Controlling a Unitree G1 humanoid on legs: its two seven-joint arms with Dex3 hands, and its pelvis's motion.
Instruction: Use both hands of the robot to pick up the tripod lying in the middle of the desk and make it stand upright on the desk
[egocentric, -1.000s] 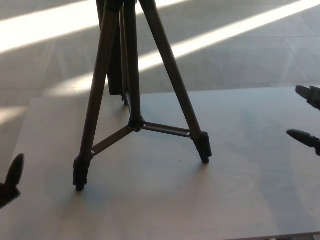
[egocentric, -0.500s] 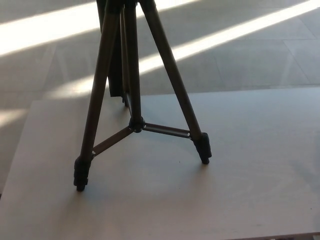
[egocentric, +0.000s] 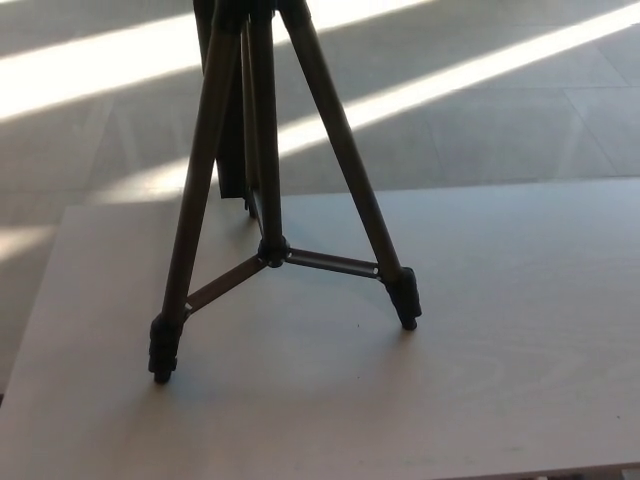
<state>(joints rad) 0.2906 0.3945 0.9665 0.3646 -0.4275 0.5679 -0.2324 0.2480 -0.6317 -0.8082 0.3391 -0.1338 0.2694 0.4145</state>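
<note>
A dark bronze tripod (egocentric: 265, 180) stands upright on the pale wooden desk (egocentric: 500, 320), left of centre. Its legs are spread: one black foot (egocentric: 160, 355) rests near the front left, another foot (egocentric: 405, 300) right of centre, and the third leg reaches back behind the centre column. Thin braces join the legs at a hub (egocentric: 272, 250). The tripod's top runs out of the picture above. Neither of my hands shows in the head view.
The desk's far edge (egocentric: 400, 192) and left edge (egocentric: 35, 300) border a grey tiled floor (egocentric: 480, 120) crossed by bright bands of sunlight. The desk's front edge lies at the bottom of the picture.
Both of my hands, seen at the left and right picture edges one second ago, have gone out of view. The tripod stands where it was.
</note>
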